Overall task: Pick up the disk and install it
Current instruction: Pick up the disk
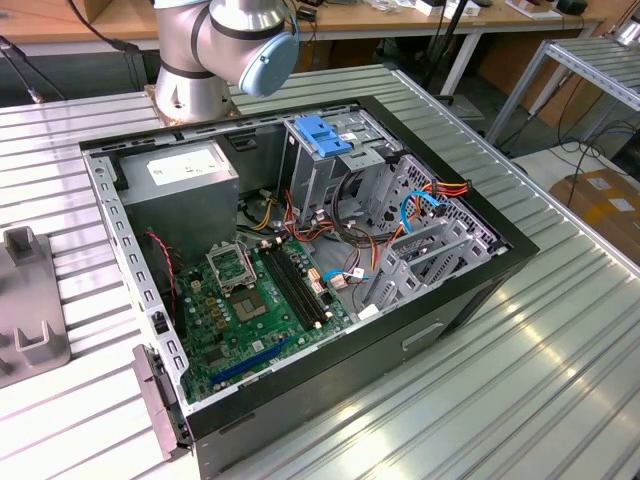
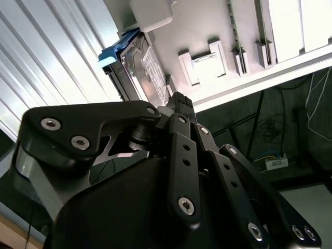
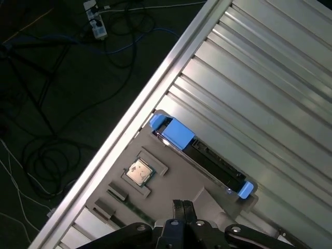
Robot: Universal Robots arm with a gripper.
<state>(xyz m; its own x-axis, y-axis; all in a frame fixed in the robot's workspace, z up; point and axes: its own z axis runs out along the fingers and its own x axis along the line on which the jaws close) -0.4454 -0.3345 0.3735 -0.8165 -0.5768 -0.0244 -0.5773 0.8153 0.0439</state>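
My pincer point(image 3: 182, 208) hangs over the grey holder tray point(image 3: 179, 181), fingertips pressed together on nothing. The disk point(image 3: 202, 155) stands on edge in that tray's slot by the bench point(image 3: 270, 78) edge, I reckon so it can be pinched from above.

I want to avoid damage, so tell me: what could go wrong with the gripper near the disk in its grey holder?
1. The disk stands on edge in the grey holder at the edge of the table; an off-centre gripper approach might tip it.
2. A chip lies beside it and could be bumped.
3. Cables crowd the computer case and may snag the disk.
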